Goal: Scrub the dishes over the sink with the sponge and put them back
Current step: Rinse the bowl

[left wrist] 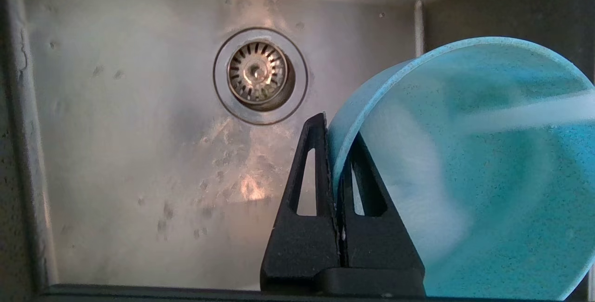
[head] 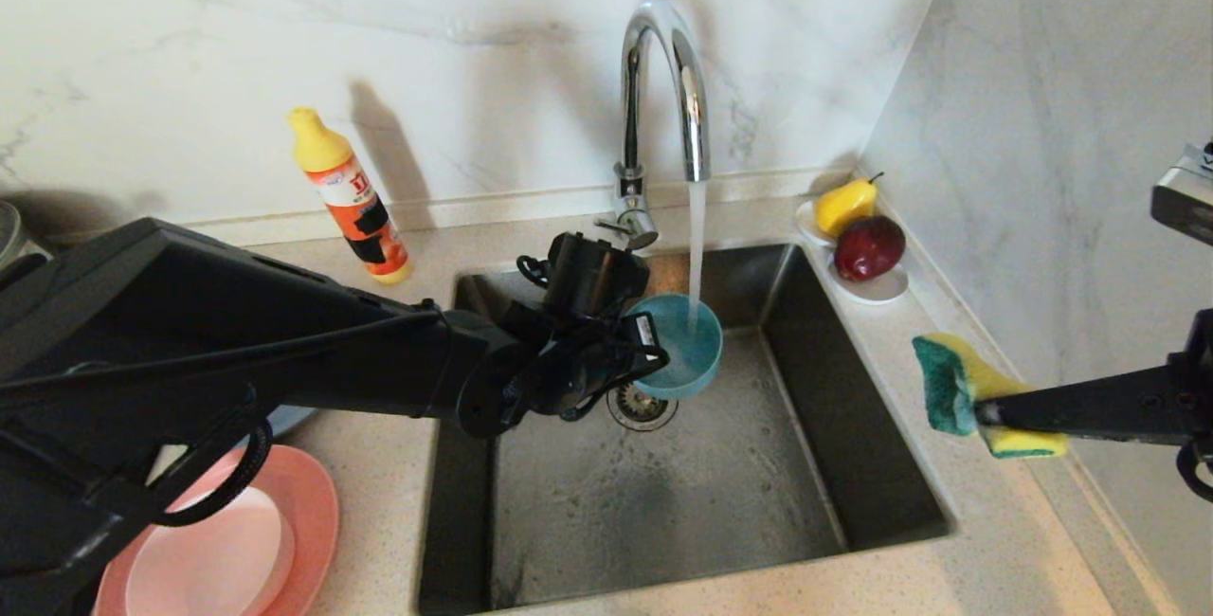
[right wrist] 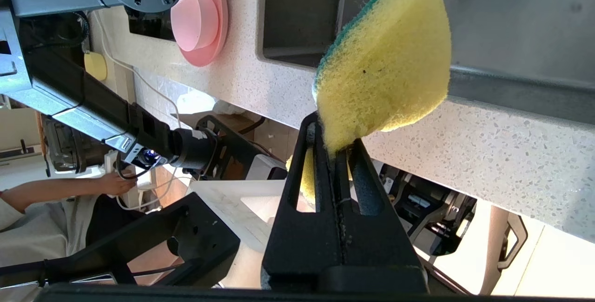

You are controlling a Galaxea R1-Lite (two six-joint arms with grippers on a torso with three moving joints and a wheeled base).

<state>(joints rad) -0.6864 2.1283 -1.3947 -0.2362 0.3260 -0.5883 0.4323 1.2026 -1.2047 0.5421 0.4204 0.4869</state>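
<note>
head view, teal bowl [head: 684, 362] under running water, mouth facing up

I count one teal bowl [head: 684, 357], one sponge [head: 967, 394], one pink plate [head: 317, 502], one pale bowl [head: 223, 550], one soap bottle [head: 351, 197], two fruits.

Teal bowl [head: 680, 357] tilted over sink [head: 663, 493]; sponge [head: 976, 395] beside the sink.
</note>
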